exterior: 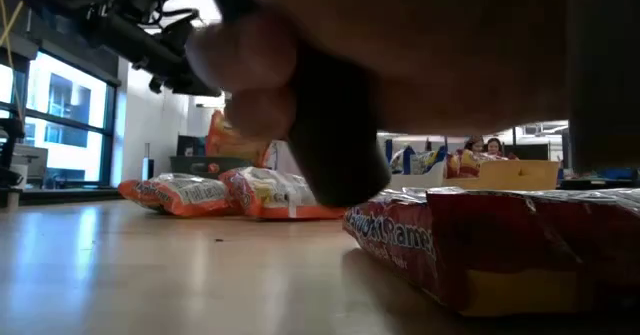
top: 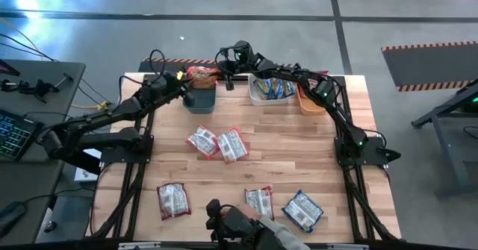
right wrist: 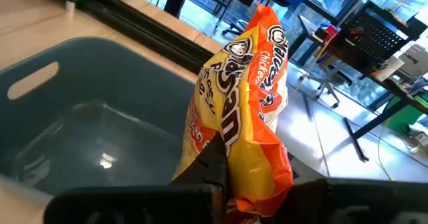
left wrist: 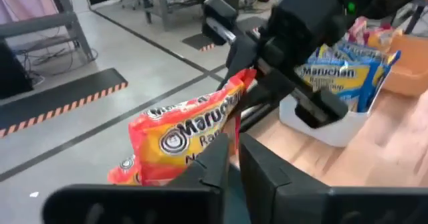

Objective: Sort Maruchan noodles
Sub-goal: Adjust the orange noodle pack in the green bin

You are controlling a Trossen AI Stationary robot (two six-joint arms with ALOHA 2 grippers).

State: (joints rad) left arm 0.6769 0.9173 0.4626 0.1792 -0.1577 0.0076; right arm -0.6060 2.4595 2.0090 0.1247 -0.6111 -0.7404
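Sorting is under way, not finished. Taken left to right in the overhead view: five packets lie loose on the wooden table (top: 299,149), well apart from both pincers. These are one red-edged packet (top: 173,200) near the front left, a touching pair (top: 216,142) at mid-table, another packet (top: 259,201) at the front, and a blue-edged packet (top: 302,210) to its right. All five show silvery printed backs and crinkled film.

At the far edge, the left pincer (left wrist: 231,158) is closed, pinching the lower edge of an orange packet (left wrist: 184,134). The right pincer (right wrist: 221,167) is closed on the same orange packet from the opposite side. The packet hangs between them, just above the teal bin (right wrist: 80,127). That bin is smooth moulded plastic with a slot handle, and what shows of its floor is bare.

Beyond the right pincer, the white bin (top: 270,89) holds several blue packets standing on edge. The orange bin (top: 310,101) is beside it, contents not visible.

Judgement: blue partly sorted; orange in hand; five remain.
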